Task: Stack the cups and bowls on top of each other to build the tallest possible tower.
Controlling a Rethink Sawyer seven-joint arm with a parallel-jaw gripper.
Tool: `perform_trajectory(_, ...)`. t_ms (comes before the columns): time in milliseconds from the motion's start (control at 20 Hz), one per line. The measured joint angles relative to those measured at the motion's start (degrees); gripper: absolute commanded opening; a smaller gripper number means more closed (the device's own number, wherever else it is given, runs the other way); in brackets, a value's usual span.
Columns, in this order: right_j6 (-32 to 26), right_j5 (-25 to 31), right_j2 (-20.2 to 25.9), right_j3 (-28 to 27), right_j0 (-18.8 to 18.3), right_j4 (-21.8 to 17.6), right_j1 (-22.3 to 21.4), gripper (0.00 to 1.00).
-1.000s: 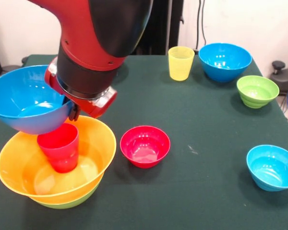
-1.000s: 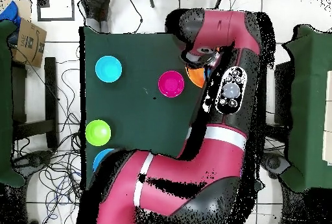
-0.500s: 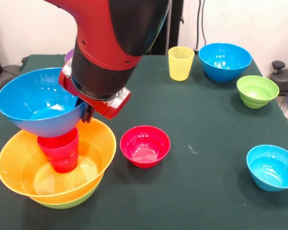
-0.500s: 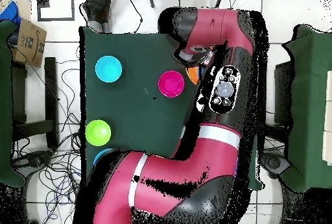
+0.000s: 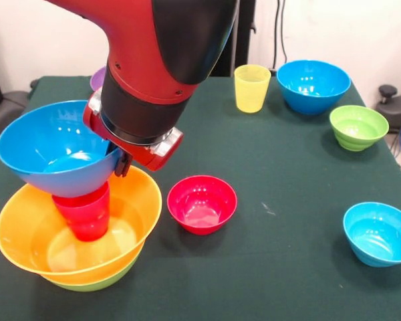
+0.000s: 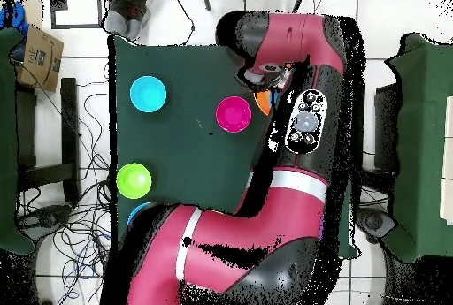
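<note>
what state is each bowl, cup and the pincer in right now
pincer: shut on blue bowl's rim
blue bowl: held tilted, on red cup's rim
red cup: upright inside orange bowl
orange bowl: nested in lime-green bowl
red bowl: upright, empty
yellow cup: upright, alone
</note>
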Motion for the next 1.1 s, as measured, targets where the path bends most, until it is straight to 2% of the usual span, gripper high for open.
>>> perform_trajectory(650,0.0,-5.6,0.0,1.1,-0.2,0.2,0.4,0.0)
perform_trajectory(1100,0.0,-5.8,-0.1,1.6,-0.2,0.8,0.5,0.0)
